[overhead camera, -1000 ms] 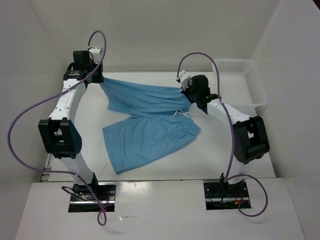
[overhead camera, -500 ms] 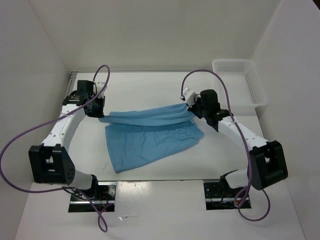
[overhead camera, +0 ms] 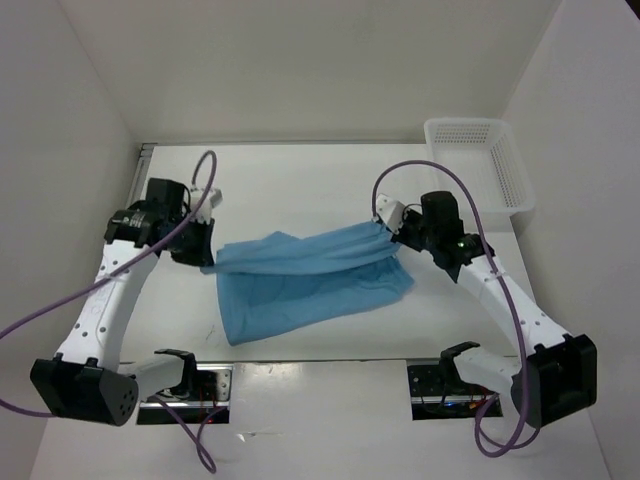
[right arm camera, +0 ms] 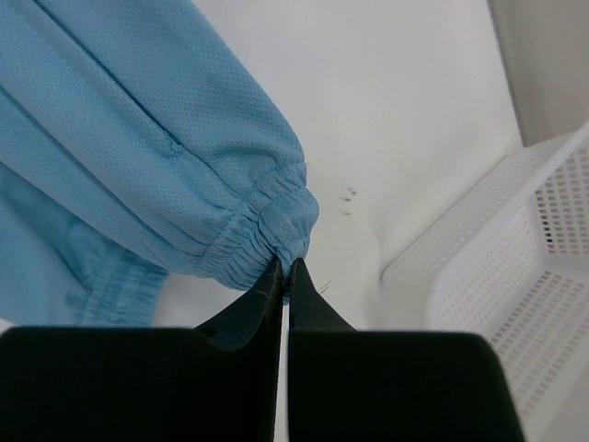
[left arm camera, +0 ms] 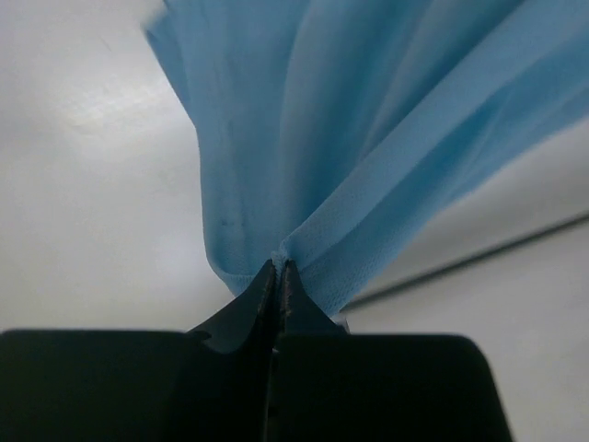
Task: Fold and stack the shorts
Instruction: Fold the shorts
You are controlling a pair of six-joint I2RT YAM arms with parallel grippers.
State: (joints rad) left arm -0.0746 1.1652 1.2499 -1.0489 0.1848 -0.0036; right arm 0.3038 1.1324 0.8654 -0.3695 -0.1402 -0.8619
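The shorts (overhead camera: 310, 280) are held in both my pincers. My left pincer (left arm camera: 278, 272) is squeezed tight on a bunch of thin blue cloth at one end. My right pincer (right arm camera: 285, 267) is squeezed tight on the crinkly waistband (right arm camera: 262, 230) at the other end.

So the shorts stretch like a line from one pincer straight across to the other. That is their long way. The edge I hold is lifted up between my pincers. The rest of the cloth lies flat on the table (overhead camera: 300, 180), lower than my pincers and on the side toward my arm bases.

No arm is nearer than the other, because each one has its own end. I think the fold comes next. The lifted edge has to go down over the flat part, so both pincers should move the same way together and keep the cloth pulled straight. If one pincer goes faster, the fold could turn out crooked.

The white basket (overhead camera: 475, 165) sits out past my right pincer, well apart from the shorts.
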